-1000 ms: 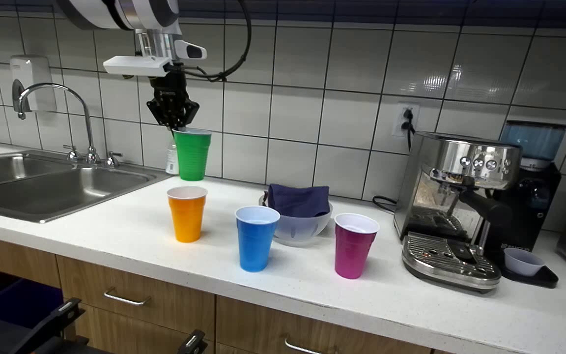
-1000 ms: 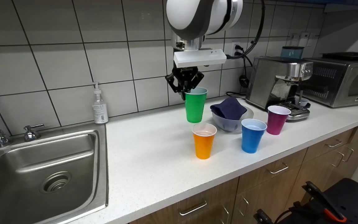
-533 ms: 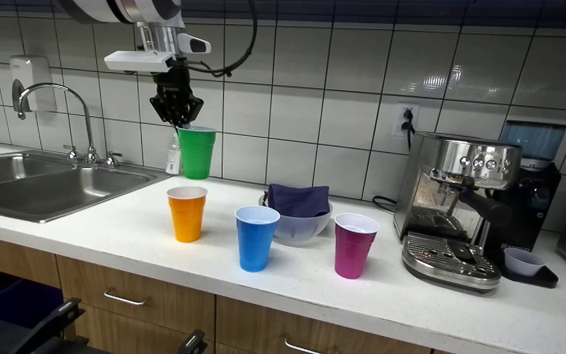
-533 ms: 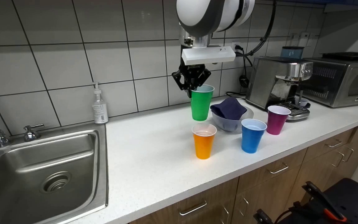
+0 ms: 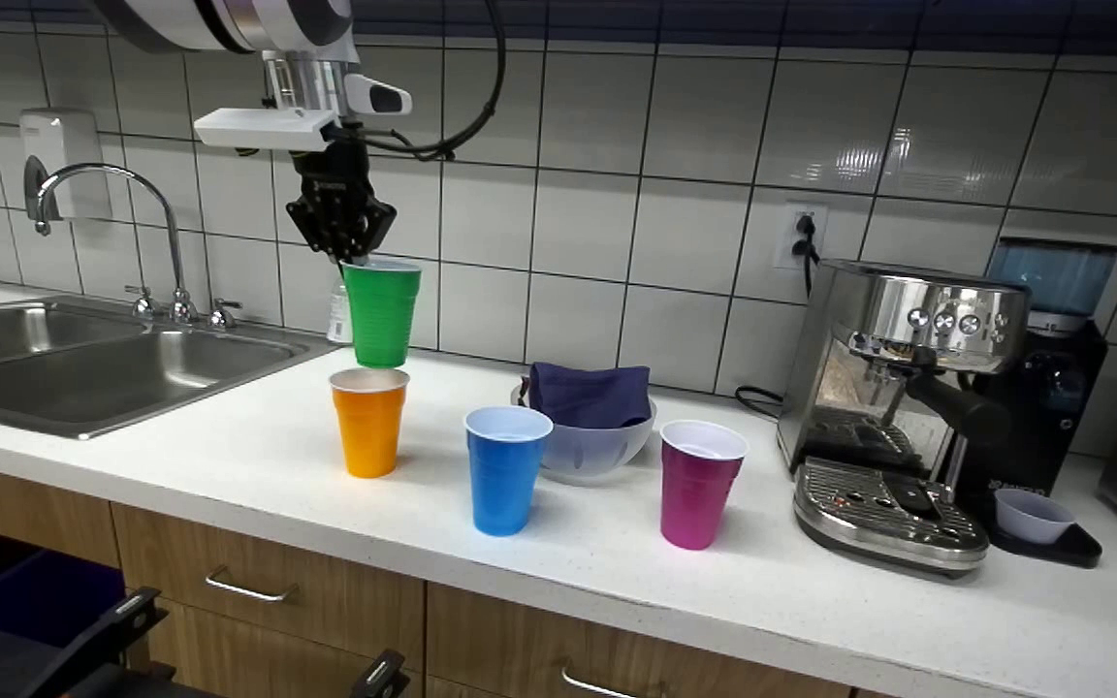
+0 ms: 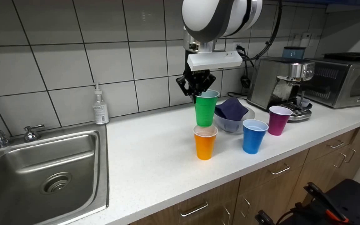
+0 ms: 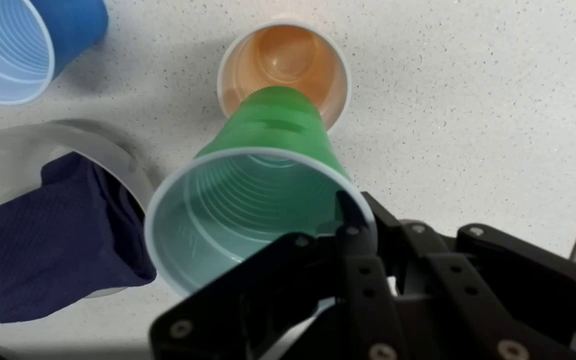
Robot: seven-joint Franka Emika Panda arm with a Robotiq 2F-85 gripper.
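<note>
My gripper (image 7: pixel 359 202) is shut on the rim of the green cup (image 7: pixel 273 122), one finger inside the wall and one outside. The gripper also shows in both exterior views (image 5: pixel 347 256) (image 6: pixel 194 97). The green cup hangs upright in both exterior views (image 5: pixel 382 315) (image 6: pixel 205 111). Its base is just above the mouth of the orange cup (image 5: pixel 369 427); I cannot tell whether they touch. The orange cup stands upright on the counter and also shows in an exterior view (image 6: pixel 204 146). In the wrist view the green base covers part of the orange cup's opening (image 7: pixel 288 52).
A blue cup (image 5: pixel 505 475) and a magenta cup (image 5: pixel 699 494) stand near a bowl (image 5: pixel 597 451) holding a dark cloth (image 5: pixel 588 396). A coffee machine (image 5: pixel 908 388) is beyond them. A sink (image 6: pixel 100 175) and soap bottle (image 6: pixel 100 107) are on the opposite side.
The gripper has carried the green cup sideways over to the orange cup, lining its base up above the orange rim. The other cups have not moved.
</note>
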